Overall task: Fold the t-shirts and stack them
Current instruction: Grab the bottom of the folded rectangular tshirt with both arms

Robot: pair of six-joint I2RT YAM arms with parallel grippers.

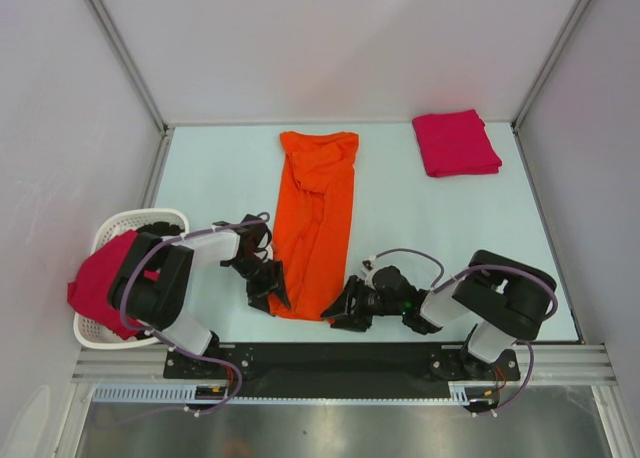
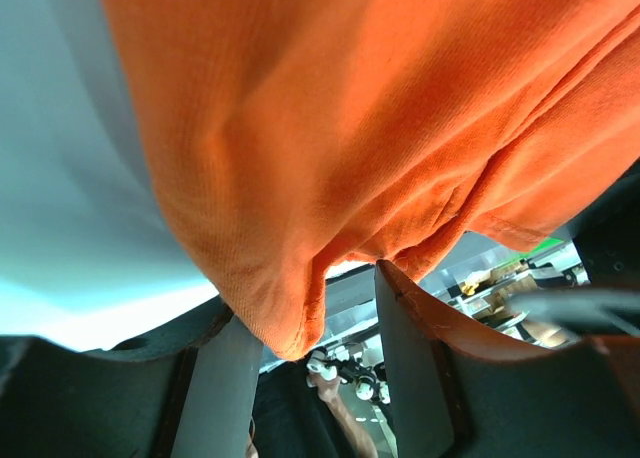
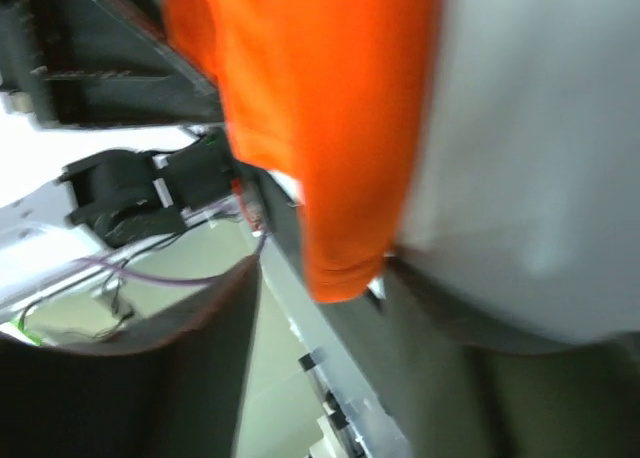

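Note:
An orange t-shirt [image 1: 318, 218] lies as a long narrow strip down the middle of the table, its near end by the arms. My left gripper [image 1: 272, 290] is at that end's left corner. In the left wrist view the orange t-shirt [image 2: 350, 128] hangs a corner between the open left gripper [image 2: 310, 353], brushing the left finger [image 2: 215, 398]. My right gripper [image 1: 343, 308] is at the right corner. The blurred right wrist view shows the orange t-shirt [image 3: 320, 108] with its hem between the jaws of the right gripper [image 3: 320, 323], which stand apart. A folded crimson t-shirt [image 1: 456, 143] rests at the back right.
A white slatted basket [image 1: 140, 215] stands at the table's left edge with another crimson t-shirt [image 1: 100, 278] draped over it. The pale table [image 1: 420, 238] is walled on three sides. The black rail of the arm bases [image 1: 320, 356] runs along the near edge.

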